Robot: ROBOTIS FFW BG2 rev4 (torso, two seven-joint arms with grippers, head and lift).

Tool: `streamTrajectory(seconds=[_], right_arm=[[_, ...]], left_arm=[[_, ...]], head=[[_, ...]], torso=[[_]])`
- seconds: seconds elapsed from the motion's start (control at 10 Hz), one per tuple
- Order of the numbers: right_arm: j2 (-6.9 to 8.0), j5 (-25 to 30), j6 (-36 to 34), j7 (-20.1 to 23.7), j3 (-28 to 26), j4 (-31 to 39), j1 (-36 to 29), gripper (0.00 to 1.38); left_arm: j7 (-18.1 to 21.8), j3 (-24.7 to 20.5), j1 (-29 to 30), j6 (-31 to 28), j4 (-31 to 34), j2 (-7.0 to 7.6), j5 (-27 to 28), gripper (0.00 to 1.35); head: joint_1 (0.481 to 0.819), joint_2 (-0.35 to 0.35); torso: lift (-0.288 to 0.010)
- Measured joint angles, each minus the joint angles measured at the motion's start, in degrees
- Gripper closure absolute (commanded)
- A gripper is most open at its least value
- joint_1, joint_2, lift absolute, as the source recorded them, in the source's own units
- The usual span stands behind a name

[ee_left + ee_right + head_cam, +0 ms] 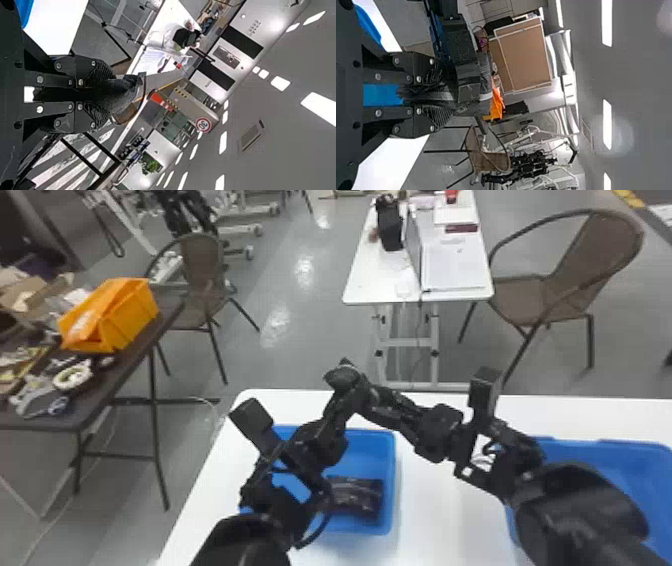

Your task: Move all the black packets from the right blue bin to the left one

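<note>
Black crumpled plastic packet [342,377], raised where my arms meet in the head view; at least one other black packet [356,496] lies in the blue plastic left bin [391,470]. Left wrist view: my black left gripper [111,94] pinches the raised packet. Right wrist view: my black right gripper [449,95] is letting go of it. Pulling apart before one lets go could tear it; a shallow hold could drop it.

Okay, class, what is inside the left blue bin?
At least one black packet lies in the bin's near right part. The left arm covers much of the left side; anything beneath cannot be seen.
</note>
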State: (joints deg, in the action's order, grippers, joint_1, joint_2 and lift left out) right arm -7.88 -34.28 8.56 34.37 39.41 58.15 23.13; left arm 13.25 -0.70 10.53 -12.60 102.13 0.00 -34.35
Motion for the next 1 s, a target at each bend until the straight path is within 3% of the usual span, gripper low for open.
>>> streamTrajectory(seconds=[0.1,0.2,0.4,0.6,0.7,0.9,1.0], right_arm=[[-0.01,2.06,-5.04,0.68,-3.6,2.84,-1.71,0.0],[-0.03,4.46,-9.12,0.87,-8.03,6.67,-4.27,0.19],[0.17,10.36,-14.48,0.68,-17.11,14.79,-10.0,0.44],[0.59,13.7,-16.39,0.06,-22.93,17.97,-13.8,0.5],[0.77,13.34,-16.81,-2.5,-24.64,18.88,-15.66,0.5],[0.68,15.49,-18.71,-8.15,-27.3,24.02,-19.92,0.5],[0.27,16.13,-20.19,-8.16,-28.37,25.45,-20.69,0.49]], left_arm=[[-0.16,-0.15,0.17,1.01,-0.03,0.0,0.12,1.22],[-0.56,-0.49,0.43,2.27,-0.24,0.0,0.47,1.22],[-0.7,-2.03,1.01,6.89,-2.76,0.0,3.22,1.22],[-0.68,-4.78,1.98,12.82,-7.68,0.0,10.08,1.22],[-0.69,-6.15,2.54,15.6,-10.91,0.0,13.81,1.13],[-0.03,-7.73,3.55,21.8,-16.82,0.0,19.49,0.25],[0.58,-7.88,3.91,23.01,-18.25,0.0,20.34,0.08]], head=[[0.695,0.241],[0.695,0.237],[0.695,0.225],[0.695,0.23],[0.695,0.233],[0.695,0.229],[0.695,0.221]], torso=[[0.0],[0.0],[0.0],[0.0],[0.0],[0.0],[0.0]])
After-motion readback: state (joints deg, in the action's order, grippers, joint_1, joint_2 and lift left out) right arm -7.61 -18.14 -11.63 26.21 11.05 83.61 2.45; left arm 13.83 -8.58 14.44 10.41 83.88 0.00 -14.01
